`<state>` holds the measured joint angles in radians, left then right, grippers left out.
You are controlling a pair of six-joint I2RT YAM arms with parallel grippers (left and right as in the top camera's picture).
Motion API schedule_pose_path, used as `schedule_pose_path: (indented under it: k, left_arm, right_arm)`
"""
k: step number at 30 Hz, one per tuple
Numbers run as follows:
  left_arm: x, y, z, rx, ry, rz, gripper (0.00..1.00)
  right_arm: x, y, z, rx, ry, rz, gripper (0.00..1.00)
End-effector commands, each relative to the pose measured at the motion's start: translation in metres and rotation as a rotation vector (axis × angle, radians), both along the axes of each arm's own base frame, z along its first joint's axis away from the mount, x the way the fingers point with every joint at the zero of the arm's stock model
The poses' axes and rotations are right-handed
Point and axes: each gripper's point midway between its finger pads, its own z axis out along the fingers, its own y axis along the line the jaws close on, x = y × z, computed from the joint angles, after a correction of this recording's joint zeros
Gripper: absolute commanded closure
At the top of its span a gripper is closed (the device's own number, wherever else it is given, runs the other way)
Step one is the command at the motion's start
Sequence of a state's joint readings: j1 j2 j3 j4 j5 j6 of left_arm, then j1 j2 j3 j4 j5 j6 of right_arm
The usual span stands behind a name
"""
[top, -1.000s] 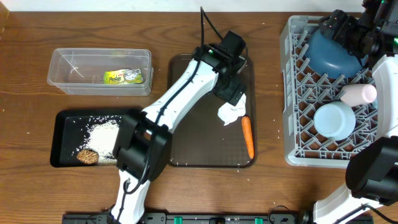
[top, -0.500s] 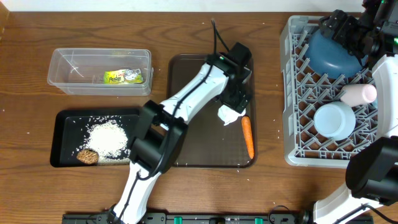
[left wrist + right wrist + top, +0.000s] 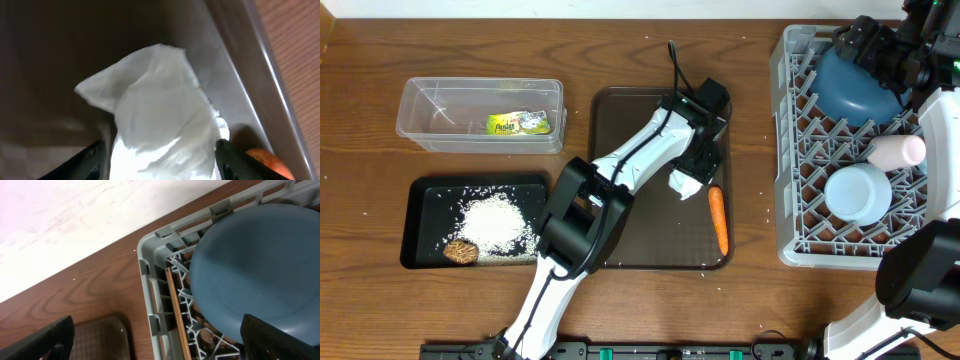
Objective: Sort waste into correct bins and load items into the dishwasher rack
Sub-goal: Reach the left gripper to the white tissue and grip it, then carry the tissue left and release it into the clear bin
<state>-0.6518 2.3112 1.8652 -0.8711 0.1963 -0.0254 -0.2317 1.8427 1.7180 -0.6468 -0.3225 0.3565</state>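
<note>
Brown wooden table (image 3: 470, 50) carries the dark brown tray (image 3: 650, 235); on it lies the white crumpled paper (image 3: 160, 115), just beside the orange carrot (image 3: 718, 220). My left pincer (image 3: 165, 162) is partly open, one finger on each side of this paper. My right pincer (image 3: 165, 340), wide open, hangs over the dark blue dish (image 3: 260, 260) in the grey rack (image 3: 145, 265).

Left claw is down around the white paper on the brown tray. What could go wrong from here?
1. The white paper between the fingers of the open left claw is loosely crumpled; a pinch may catch only a fold, and it could slip out on the lift.
2. The carrot lies right beside the paper, so closing or lifting may nudge it.
3. Rice sits in the black tray, a wrapper in the clear tub; a wrong drop would mix them.
</note>
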Motion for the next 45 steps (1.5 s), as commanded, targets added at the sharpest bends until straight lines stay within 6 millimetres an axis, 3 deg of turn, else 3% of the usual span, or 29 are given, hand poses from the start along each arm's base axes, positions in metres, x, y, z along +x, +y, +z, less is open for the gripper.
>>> schedule_pose_path:
  k: [1,3,6,16,19,23,26,29,34,37,40,42,45]
  left_arm:
    - [0.001,0.001,-0.006,0.007,0.0,0.001,0.36]
    - [0.0,0.002,-0.008,0.009,0.003,0.001,0.47]
    - [-0.002,0.003,-0.009,0.013,0.009,0.005,0.55]
    - [-0.006,0.006,-0.018,0.023,0.027,0.026,0.51]
    - [-0.009,0.008,-0.024,0.028,0.033,0.026,0.63]
    - [-0.004,0.011,-0.024,0.047,0.009,0.031,0.9]
    - [-0.001,0.014,-0.024,0.065,-0.003,0.061,0.94]
    - [0.002,0.012,-0.018,0.058,-0.009,0.073,0.94]
    - [0.017,0.011,0.019,0.013,-0.073,0.1,0.94]
    - [0.043,0.037,0.054,0.025,-0.174,0.273,0.94]
    - [0.072,0.076,0.09,0.016,-0.268,0.455,0.94]
    - [0.092,0.109,0.114,-0.023,-0.312,0.574,0.94]
    - [0.117,0.166,0.135,-0.069,-0.346,0.786,0.94]
  right_arm:
    - [-0.002,-0.007,0.002,0.008,-0.004,-0.016,0.01]
    - [-0.002,-0.007,0.002,0.008,-0.004,-0.016,0.01]
    - [-0.002,-0.007,0.002,0.008,-0.004,-0.016,0.01]
    - [-0.002,-0.007,0.002,0.008,-0.004,-0.016,0.01]
    - [-0.002,-0.007,0.002,0.008,-0.004,-0.016,0.01]
    - [-0.002,-0.007,0.002,0.008,-0.004,-0.016,0.01]
    - [-0.002,-0.007,0.002,0.008,-0.004,-0.016,0.01]
    - [-0.002,-0.007,0.002,0.008,-0.004,-0.016,0.01]
    - [-0.002,-0.007,0.002,0.008,-0.004,-0.016,0.01]
    - [-0.002,-0.007,0.002,0.008,-0.004,-0.016,0.01]
    - [-0.002,-0.007,0.002,0.008,-0.004,-0.016,0.01]
    - [-0.002,-0.007,0.002,0.008,-0.004,-0.016,0.01]
    - [-0.002,-0.007,0.002,0.008,-0.004,-0.016,0.01]
